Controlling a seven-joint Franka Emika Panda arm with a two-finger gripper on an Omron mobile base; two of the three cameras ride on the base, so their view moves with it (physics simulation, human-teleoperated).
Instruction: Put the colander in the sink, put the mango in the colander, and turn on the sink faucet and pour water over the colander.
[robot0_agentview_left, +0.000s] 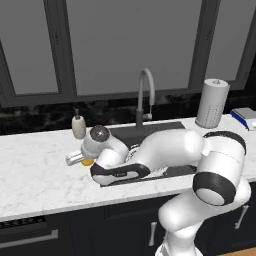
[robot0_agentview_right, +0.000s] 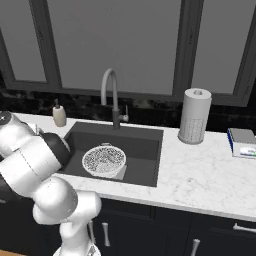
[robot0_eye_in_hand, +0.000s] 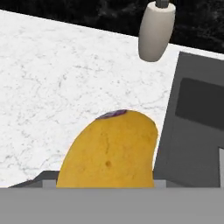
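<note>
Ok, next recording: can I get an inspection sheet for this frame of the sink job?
Surface: white marble counter, no spills seen.
Job's things: colander upright in the sink, with no fruit in it; mango left of the sink, at the gripper; sink faucet, no water seen.
Clutter: soap bottle, paper towel roll, blue and white box.
Grippers: gripper low over the counter at the mango; fingers on either side of it.
Cables: nothing seen.
Surroundings: windows behind, dark cabinets below.
</note>
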